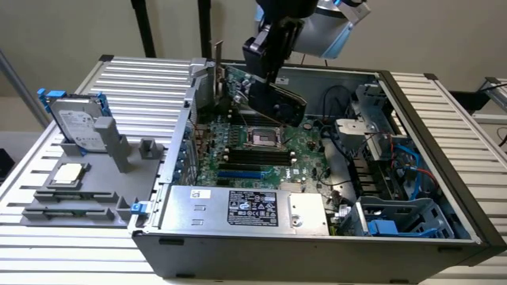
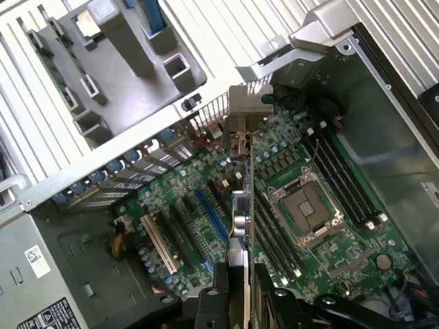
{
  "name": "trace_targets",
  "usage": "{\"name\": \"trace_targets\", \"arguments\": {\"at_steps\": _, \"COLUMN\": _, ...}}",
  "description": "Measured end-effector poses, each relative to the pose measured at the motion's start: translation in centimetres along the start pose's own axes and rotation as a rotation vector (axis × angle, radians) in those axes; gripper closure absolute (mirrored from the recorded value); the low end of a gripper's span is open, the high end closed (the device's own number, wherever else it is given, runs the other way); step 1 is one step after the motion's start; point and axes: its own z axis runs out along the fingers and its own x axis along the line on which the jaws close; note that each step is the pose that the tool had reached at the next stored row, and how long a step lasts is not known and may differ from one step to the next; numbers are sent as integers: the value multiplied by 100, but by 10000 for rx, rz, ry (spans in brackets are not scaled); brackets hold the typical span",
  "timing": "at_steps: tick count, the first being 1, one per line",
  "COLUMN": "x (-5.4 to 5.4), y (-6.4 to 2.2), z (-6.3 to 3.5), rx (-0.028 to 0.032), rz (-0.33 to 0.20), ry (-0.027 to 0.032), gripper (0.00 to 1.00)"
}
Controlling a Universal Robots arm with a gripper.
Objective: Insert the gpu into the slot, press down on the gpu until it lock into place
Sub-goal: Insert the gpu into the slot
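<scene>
gpu point(image 1: 289, 107) edge-on in pincer point(image 2: 240, 271) above motherboard point(image 1: 305, 145)

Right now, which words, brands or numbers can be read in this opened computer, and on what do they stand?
Nothing reads clearly.
Black sticker on the power supply: print too small to read.
White sticker beside it: blurred.
Hard drive label: blurred.
gpu in the pincer: no print to be made out.
</scene>
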Motion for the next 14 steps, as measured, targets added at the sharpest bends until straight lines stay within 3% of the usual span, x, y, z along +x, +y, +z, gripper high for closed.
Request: {"name": "trace_targets", "arguments": {"at_steps": 14, "x": 0, "y": 0, "z": 0, "rx": 10, "rz": -2424, "ry": 163, "gripper": 74}}
